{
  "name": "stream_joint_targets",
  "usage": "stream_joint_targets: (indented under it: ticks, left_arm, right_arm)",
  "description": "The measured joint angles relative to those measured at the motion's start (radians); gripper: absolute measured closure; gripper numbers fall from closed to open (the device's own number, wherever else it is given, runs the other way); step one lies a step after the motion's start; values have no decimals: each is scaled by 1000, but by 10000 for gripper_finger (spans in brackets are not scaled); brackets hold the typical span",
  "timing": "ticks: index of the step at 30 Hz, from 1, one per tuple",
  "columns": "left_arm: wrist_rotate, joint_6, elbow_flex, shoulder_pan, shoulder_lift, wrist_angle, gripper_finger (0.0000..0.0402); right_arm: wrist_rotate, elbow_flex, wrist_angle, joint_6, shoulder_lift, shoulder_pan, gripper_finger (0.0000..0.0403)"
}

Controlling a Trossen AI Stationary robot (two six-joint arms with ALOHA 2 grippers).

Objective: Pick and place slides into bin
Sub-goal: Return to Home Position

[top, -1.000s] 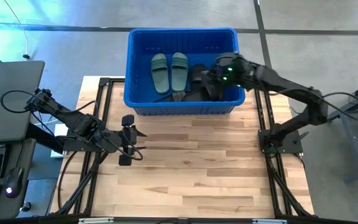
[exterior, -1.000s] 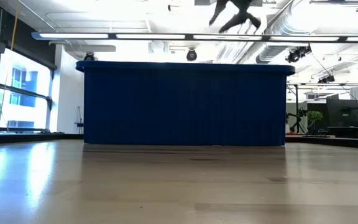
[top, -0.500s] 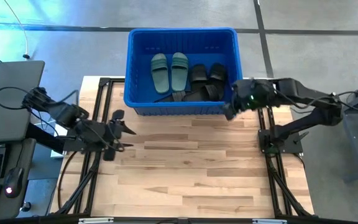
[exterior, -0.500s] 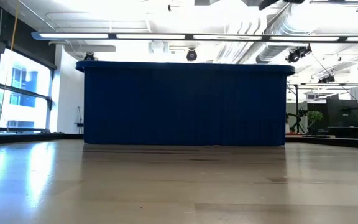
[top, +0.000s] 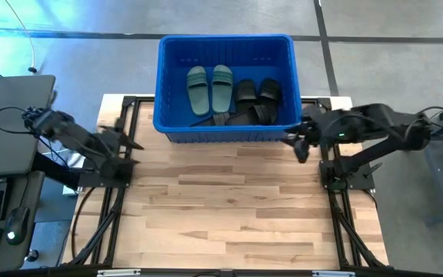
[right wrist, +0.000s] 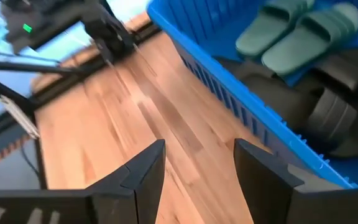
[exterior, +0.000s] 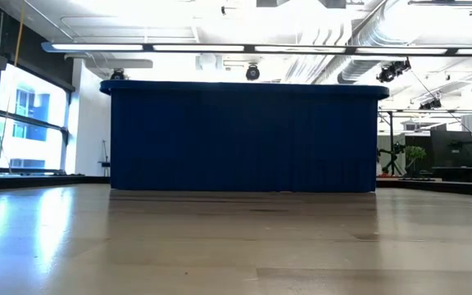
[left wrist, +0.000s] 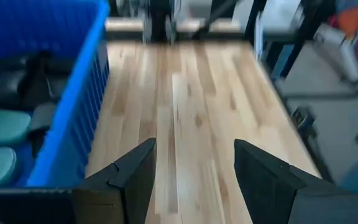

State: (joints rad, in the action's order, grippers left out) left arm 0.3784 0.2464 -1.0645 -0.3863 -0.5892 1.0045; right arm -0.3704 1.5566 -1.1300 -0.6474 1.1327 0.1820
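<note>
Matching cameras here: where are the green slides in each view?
High view: green slides in left half of blue bin.
Low view: hidden behind bin wall.
Left wrist view: inside bin, behind its rim.
Right wrist view: beside black slides, at.
Shared landmark: the bin.

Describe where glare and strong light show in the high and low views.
High view: glare streaks the floor beyond the table. Low view: ceiling lights blaze, the bin stands dark against them, and the table gleams near the windows.
</note>
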Motion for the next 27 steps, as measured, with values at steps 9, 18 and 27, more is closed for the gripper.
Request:
stream_joint_targets:
  ticks: [9,18,27]
  left_arm:
    - [60,-138,230,0,272,-278,202]
    - [47,-198,630,0,378,-822,202]
    - [70,-122,706,0,409,-838,202]
  right_arm:
    - [-46,-173,267,171,-223,52,226]
    - [91,-815,1080,184,-479,89,226]
    - [33,-1168,1277,78,-679,87,226]
